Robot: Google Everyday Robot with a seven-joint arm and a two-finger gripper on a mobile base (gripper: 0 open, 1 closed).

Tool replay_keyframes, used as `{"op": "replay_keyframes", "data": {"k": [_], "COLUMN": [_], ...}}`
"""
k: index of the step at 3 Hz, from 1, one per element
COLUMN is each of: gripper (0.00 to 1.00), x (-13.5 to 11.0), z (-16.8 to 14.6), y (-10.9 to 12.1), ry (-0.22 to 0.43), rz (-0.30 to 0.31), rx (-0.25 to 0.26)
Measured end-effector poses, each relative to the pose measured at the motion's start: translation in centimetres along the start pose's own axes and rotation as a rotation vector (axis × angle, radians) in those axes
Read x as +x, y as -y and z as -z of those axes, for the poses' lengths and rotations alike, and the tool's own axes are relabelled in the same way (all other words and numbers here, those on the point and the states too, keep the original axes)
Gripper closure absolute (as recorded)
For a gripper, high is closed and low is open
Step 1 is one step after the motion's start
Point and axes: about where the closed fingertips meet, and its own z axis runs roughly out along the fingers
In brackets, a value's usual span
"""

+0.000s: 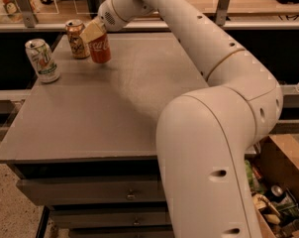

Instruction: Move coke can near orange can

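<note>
The red coke can (100, 49) is upright at the far left of the grey table (139, 108), at or just above its surface. My gripper (93, 32) is at the can's top, with the tan fingers (91, 32) opening around its upper part. The orange can (76, 39) stands upright just left of and slightly behind the coke can, a small gap between them. My white arm reaches in from the lower right across the table.
A white 7UP can (42, 60) stands near the table's left edge, in front of the orange can. A rail (40, 26) runs behind the table. Drawers (129, 195) sit under the tabletop. A box of clutter (280, 197) lies at lower right.
</note>
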Motion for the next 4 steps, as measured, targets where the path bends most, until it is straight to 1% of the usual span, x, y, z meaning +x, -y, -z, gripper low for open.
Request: {"op": "replay_keyframes", "data": {"k": [1, 2, 3, 4], "gripper": [0.59, 0.36, 0.13, 0.00], "x": [0.49, 0.75, 0.69, 0.30], "z": [-0.80, -1.33, -1.52, -1.19], "y": [0.15, 0.17, 0.15, 0.30], "ry": [-0.006, -0.015, -0.021, -0.024], "rz": [-0.031, -0.044, -0.042, -0.028], "rx": [0.005, 0.007, 0.007, 0.004]}}
